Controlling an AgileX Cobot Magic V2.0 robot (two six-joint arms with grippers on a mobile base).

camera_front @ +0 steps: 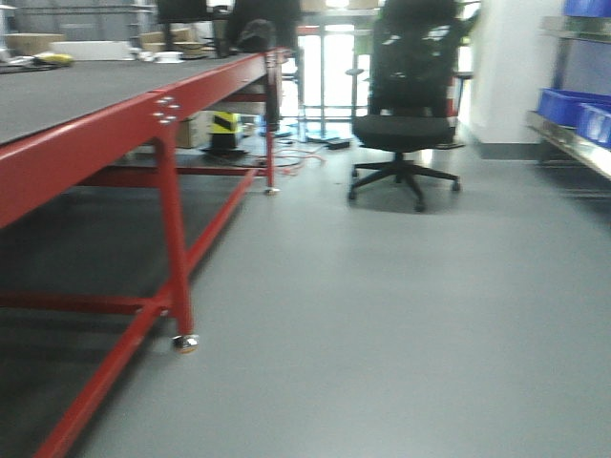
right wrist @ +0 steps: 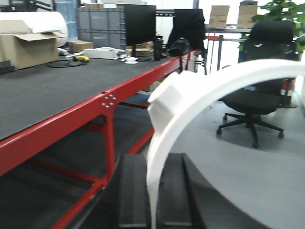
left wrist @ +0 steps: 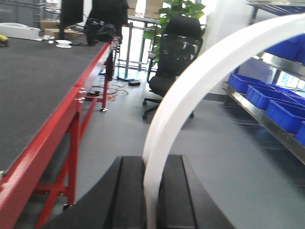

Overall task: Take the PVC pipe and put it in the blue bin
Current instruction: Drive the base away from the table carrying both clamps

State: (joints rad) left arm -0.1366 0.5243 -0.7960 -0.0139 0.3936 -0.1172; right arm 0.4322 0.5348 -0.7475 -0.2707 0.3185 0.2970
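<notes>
Currently you have both sets of jaws clenched on the white PVC pipe [left wrist: 200,76]: left gripper [left wrist: 151,164] and right gripper [right wrist: 155,162] each pinch its curve. Treat it as light, stiff and slick; keep your hold near the ends. Blue bins [left wrist: 286,114] sit shelved, close together.

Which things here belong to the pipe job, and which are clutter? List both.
Job: left tool clamping a curved white pipe; right tool clamping a white pipe with fitting; blue bins.
Clutter: red table, office chair, monitor, cardboard box, plant.
</notes>
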